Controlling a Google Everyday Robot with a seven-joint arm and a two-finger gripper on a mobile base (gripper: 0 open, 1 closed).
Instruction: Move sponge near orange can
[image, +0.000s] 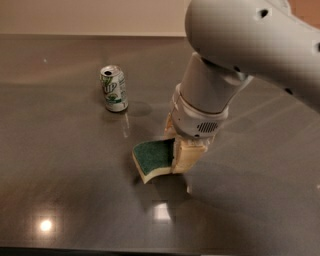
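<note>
The sponge, dark green on top over pale yellow foam, hangs tilted just above the dark table, near its middle. My gripper comes down from the big white arm and is shut on the sponge's right end, with one tan finger on the near side. The orange can is hidden, probably behind the arm.
A white-and-green soda can stands upright to the left and farther back, about a sponge's length from the sponge. The white arm fills the upper right. The table's front edge runs along the bottom.
</note>
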